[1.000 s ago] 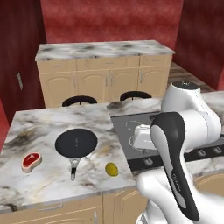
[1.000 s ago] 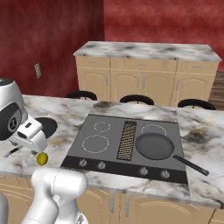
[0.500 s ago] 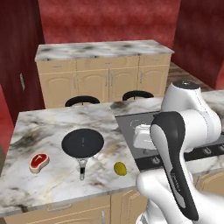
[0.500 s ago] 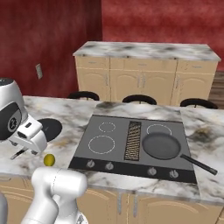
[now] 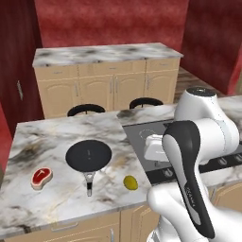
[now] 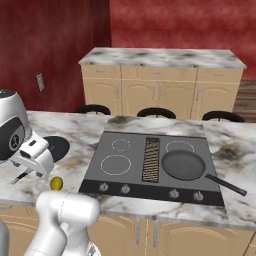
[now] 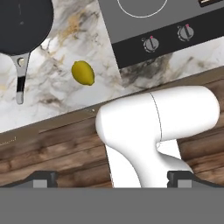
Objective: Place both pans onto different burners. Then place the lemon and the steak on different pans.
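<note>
Left base view: base had driven sideways, bringing round black frying pan (image 5: 88, 155) on the marble counter (image 5: 52, 137) nearer centre; gripper (image 7: 112, 178) spread, empty.

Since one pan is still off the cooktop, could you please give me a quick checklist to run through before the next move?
1. Gripper open and empty: ok.
2. First pan on a right-hand burner: ok.
3. Second pan on a burner: not ok, it lies on the counter.
4. Left burner free for it: ok.
5. Lemon and steak clear of the second pan: ok.
6. Gripper lined up over that pan's handle: not ok.
</note>
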You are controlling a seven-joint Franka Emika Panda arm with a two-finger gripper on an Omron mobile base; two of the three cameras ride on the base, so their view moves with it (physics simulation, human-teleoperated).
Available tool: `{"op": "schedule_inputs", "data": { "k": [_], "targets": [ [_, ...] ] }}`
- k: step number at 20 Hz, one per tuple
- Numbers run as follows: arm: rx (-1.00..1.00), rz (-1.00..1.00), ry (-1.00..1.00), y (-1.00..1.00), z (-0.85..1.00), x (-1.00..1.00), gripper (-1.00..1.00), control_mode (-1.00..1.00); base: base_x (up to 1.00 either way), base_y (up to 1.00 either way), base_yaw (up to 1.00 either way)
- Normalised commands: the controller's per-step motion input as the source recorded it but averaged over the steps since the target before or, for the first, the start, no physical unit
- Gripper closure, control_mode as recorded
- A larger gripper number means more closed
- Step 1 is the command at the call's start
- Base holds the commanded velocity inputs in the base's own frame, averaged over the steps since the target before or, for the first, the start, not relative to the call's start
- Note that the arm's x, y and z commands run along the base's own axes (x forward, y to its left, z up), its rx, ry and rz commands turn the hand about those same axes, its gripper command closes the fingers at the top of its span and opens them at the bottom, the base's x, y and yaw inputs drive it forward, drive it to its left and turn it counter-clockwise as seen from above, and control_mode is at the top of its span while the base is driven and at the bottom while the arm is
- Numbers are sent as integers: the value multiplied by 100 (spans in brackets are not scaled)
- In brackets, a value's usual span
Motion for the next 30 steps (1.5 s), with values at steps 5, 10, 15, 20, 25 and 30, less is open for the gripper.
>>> {"op": "schedule_inputs", "data": {
  "k": [5,10,15,20,25,30],
  "targets": [
    [0,0,0,0,0,0,-100,100,62,80,-6],
    [0,0,0,0,0,0,-100,100,37,62,-3],
    [0,0,0,0,0,0,-100,100,9,42,0],
    [0,3,0,34,0,0,-100,-100,0,0,0],
    [0,11,-8,41,0,0,-100,-100,0,0,0],
    [0,4,-8,42,0,0,-100,-100,0,0,0]
  ]
}}
